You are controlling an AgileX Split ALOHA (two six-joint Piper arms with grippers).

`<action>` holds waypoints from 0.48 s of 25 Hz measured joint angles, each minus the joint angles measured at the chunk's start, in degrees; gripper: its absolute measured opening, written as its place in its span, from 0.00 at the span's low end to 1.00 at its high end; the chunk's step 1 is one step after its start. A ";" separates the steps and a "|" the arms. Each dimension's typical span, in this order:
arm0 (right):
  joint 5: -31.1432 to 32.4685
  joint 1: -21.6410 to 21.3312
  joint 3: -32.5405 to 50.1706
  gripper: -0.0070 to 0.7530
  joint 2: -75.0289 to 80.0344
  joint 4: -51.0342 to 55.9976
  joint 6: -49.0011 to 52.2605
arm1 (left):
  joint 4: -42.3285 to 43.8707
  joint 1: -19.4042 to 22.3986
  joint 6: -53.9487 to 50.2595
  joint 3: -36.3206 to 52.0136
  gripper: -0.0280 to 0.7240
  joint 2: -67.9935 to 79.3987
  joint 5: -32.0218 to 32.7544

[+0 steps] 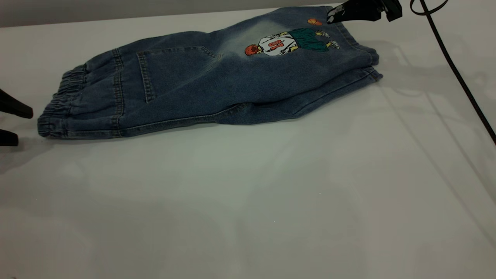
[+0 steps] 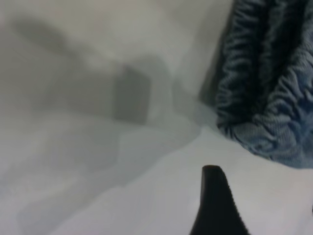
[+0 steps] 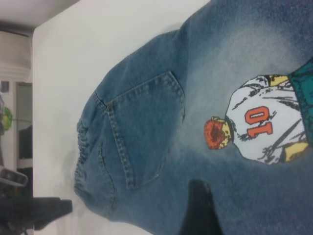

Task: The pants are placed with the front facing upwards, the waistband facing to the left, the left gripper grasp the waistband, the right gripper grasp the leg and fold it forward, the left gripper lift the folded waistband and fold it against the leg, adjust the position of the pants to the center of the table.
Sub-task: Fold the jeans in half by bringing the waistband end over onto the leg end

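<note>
- Left hand (image 1: 9, 124) at the exterior view's left edge, just off the waistband (image 1: 64, 104); two black fingertips (image 1: 17, 109) spread apart, holding nothing, not touching denim.
- Left wrist view: one serrated black finger (image 2: 217, 205) over bare bench (image 2: 98, 147), ruched waistband (image 2: 266, 83) close ahead, clear gap between.
- Right hand (image 1: 362, 11) at top right, over the hem end of the leg (image 1: 310, 66), just beside the orange ball print (image 1: 314, 21); open or closed: cannot tell. Thin black cable (image 1: 457, 73) trailing down the right side.
- Right wrist view: looking down on number-10 player print (image 3: 261, 129) and patch pocket (image 3: 142, 127); dark blurred finger (image 3: 195, 210) over the denim.
- Pants (image 1: 217, 77) folded lengthwise, legs stacked, flat on bench (image 1: 248, 193), far-left of centre, waistband to the left, hems to the right, print and pocket face up.
</note>
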 joint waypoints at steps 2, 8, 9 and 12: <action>0.00 0.00 0.00 0.59 0.00 -0.30 0.00 | -0.43 0.00 1.58 0.00 0.61 -0.05 -0.06; -0.15 0.00 0.00 0.59 0.00 -0.30 0.00 | -3.11 -1.03 5.09 0.00 0.74 0.07 0.32; -0.30 0.00 0.00 0.59 0.00 -0.30 0.00 | -3.36 -1.57 5.09 -0.04 0.75 0.35 0.32; -0.64 0.00 0.00 0.59 0.00 -0.30 0.00 | -4.06 -3.55 5.06 -0.04 0.76 1.81 -0.61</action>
